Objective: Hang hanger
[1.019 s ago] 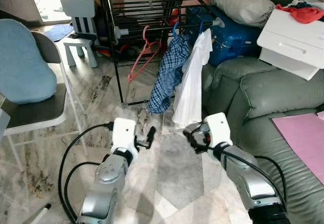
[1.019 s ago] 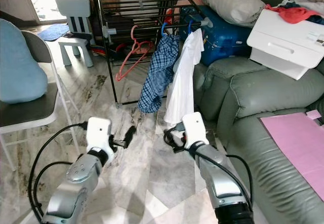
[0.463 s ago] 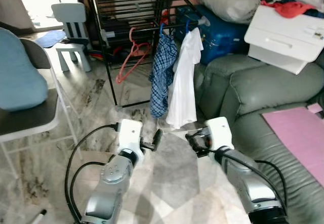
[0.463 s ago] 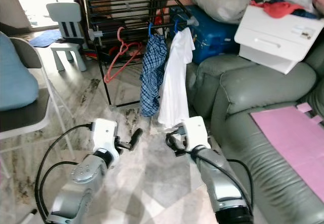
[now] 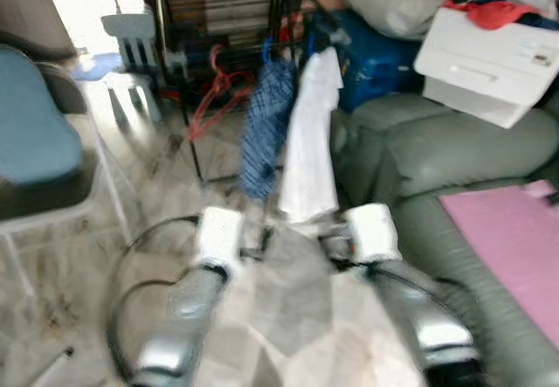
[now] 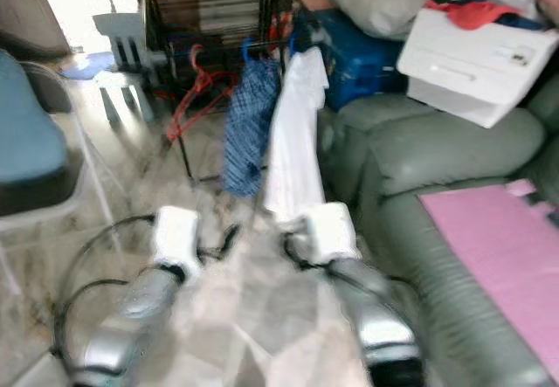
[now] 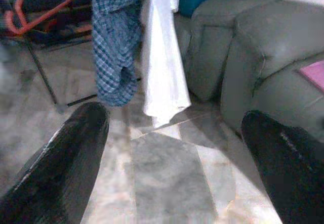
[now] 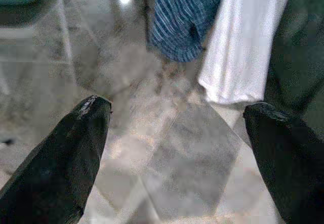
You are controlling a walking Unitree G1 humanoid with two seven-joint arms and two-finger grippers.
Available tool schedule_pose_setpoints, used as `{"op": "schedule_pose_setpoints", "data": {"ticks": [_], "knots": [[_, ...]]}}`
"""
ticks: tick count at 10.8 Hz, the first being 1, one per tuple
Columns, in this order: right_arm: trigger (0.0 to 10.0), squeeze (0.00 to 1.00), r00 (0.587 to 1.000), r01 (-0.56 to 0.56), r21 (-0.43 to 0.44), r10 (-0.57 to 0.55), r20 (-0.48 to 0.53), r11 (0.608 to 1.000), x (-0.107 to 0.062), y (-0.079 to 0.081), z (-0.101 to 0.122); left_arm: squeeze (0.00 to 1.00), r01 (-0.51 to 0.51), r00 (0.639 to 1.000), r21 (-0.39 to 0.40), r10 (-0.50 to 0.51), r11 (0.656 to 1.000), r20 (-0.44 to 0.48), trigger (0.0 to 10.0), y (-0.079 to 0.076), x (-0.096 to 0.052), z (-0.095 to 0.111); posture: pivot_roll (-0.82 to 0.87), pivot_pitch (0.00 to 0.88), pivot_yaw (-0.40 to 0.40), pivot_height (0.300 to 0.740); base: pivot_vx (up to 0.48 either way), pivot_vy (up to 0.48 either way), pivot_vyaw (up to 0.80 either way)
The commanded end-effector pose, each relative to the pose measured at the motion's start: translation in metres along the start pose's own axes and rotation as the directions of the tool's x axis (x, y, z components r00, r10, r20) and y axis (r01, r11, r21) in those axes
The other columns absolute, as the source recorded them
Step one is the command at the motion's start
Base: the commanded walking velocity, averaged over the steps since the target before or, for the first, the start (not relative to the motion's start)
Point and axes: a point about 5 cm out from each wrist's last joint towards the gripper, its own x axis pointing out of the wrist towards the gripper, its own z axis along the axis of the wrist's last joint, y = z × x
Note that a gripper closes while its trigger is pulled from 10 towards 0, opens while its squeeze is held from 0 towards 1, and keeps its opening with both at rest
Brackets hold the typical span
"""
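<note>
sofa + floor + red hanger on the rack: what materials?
Sofa: grey-green leather or faux leather, soft sheen and creased folds. Floor: polished marble-look stone tile, veined with seams. Red hanger: thin, probably plastic or coated wire; too blurred to settle.

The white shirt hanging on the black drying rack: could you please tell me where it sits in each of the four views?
Left eye view: white shirt upper centre, beside the blue checked shirt.
Right eye view: upper centre, left of the grey-green sofa.
Left wrist view: top centre, between the open fingers.
Right wrist view: top right.
Shared landmark: the blue checked shirt alongside it.
</note>
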Motion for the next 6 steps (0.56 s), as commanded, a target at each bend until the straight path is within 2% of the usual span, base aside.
{"op": "schedule_pose_setpoints", "data": {"ticks": [1,3,5,6], "knots": [[10.0,0.00,1.000,0.014,-0.015,-0.014,0.004,1.000,-0.0036,-0.0057,0.0006,0.00,0.027,1.000,0.000,-0.027,1.000,0.005,10.0,-0.0068,0.0018,0.0011,-0.09,0.000,0.035,0.740,0.000,-0.277,0.00],[10.0,0.00,1.000,0.000,-0.020,0.000,0.000,1.000,-0.0041,-0.0042,-0.0013,0.00,0.028,1.000,0.004,-0.028,1.000,0.002,10.0,-0.0065,0.0020,0.0006,-0.09,0.000,0.036,0.740,0.000,-0.277,0.00],[10.0,0.00,1.000,-0.017,-0.029,0.017,-0.001,0.999,-0.0034,-0.0030,-0.0011,0.00,0.028,1.000,0.007,-0.028,1.000,-0.002,10.0,-0.0064,0.0028,0.0000,-0.09,0.000,0.037,0.740,0.000,-0.262,0.66],[10.0,0.00,1.000,-0.025,-0.030,0.025,-0.005,0.999,-0.0033,-0.0020,-0.0020,0.00,0.026,1.000,0.011,-0.025,1.000,-0.005,10.0,-0.0066,0.0034,-0.0007,-0.09,0.000,0.037,0.740,0.000,0.000,0.80]]}}
